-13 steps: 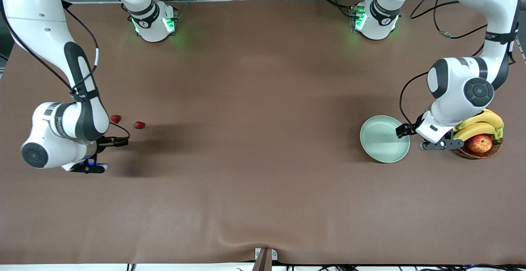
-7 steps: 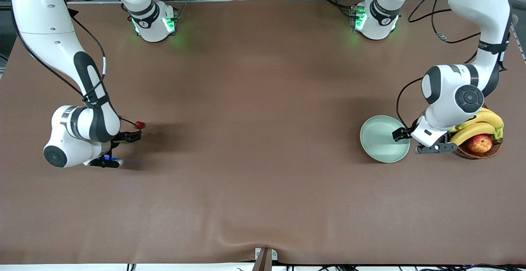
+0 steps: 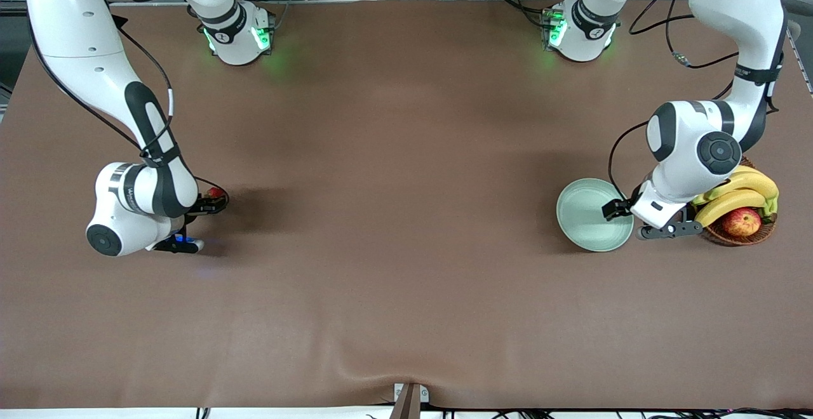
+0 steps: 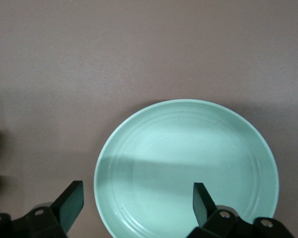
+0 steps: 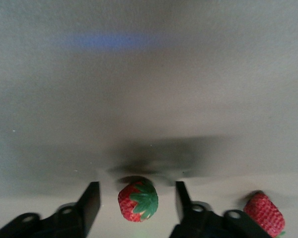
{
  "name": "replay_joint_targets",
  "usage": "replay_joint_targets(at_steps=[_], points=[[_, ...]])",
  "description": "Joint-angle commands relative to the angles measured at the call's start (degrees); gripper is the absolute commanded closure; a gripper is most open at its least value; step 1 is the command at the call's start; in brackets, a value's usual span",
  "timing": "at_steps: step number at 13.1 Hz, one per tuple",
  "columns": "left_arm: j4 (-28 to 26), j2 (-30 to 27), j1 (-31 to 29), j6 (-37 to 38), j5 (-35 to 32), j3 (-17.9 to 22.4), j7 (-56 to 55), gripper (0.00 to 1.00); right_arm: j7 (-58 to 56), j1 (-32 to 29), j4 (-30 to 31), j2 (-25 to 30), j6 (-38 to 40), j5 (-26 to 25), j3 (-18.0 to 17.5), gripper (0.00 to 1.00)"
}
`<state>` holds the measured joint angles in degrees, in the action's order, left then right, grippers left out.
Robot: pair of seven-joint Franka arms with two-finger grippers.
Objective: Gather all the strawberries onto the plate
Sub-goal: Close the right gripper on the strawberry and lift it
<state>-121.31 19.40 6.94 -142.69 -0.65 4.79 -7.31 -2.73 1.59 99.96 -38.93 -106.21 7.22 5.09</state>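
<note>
One strawberry (image 5: 138, 200), red with a green top, lies on the brown mat between the fingers of my right gripper (image 5: 137, 203). A gap shows on each side of it, so the jaws are open and not touching it. In the front view only a bit of this strawberry (image 3: 217, 192) shows at the right gripper (image 3: 216, 203). A second strawberry (image 5: 264, 213) lies just beside one finger. The mint-green plate (image 3: 587, 235) sits toward the left arm's end of the table. My left gripper (image 3: 630, 222) hangs open over the plate's (image 4: 188, 148) rim with nothing between its fingers (image 4: 72, 201).
A wicker basket (image 3: 724, 239) holding bananas (image 3: 740, 190) and a red-yellow apple (image 3: 741, 221) stands right beside the plate, under the left arm's wrist. The brown mat (image 3: 406, 216) stretches between the two arms.
My right arm slid toward the table's middle until its fingers flank one strawberry, and its jaws narrowed. The other strawberry is now hidden under the arm in the front view. My left arm shifted slightly over the plate's rim.
</note>
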Motion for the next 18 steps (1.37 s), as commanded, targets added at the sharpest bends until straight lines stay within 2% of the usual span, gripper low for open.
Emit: replay_joint_targets(at_steps=[1,4,5,7,9,10,13,15,18], points=[[0.7,0.0,0.2,-0.4,-0.3,-2.1,-4.6,0.03,-0.1,0.3,1.5,0.6,0.1,1.0,0.1,0.58],[2.5,0.5,0.4,-0.4,-0.3,-4.9,-9.3,0.02,0.0,1.4,1.1,0.8,0.1,1.3,0.0,0.96],[3.3,1.2,0.3,-0.4,-0.2,-6.3,-11.1,0.02,0.0,1.7,0.2,1.1,0.0,3.0,-0.4,1.0],[4.3,1.9,0.6,-0.4,-0.2,-8.4,-14.6,0.02,1.0,2.0,-3.3,1.1,0.1,9.4,-1.7,1.0],[5.5,2.2,1.0,-0.4,-0.2,-10.5,-18.2,0.02,5.7,3.5,-6.5,1.1,-0.5,15.3,-4.7,1.0],[6.2,2.7,1.5,-0.4,-0.2,-11.7,-20.4,0.02,9.8,5.9,-7.4,1.1,-1.0,17.6,-6.3,1.0],[10.0,5.4,4.4,-0.4,-0.2,-12.7,-27.3,0.03,21.1,16.7,-9.7,1.0,-7.1,21.9,-6.7,1.0],[14.3,8.5,6.8,-0.4,-0.2,-12.7,-32.7,0.03,22.9,23.1,-9.6,0.0,-13.8,24.6,-6.6,1.0],[18.7,11.5,9.8,-0.4,-0.2,-12.6,-39.7,0.03,23.9,30.0,-9.8,-3.3,-24.4,37.7,-6.6,1.0]])
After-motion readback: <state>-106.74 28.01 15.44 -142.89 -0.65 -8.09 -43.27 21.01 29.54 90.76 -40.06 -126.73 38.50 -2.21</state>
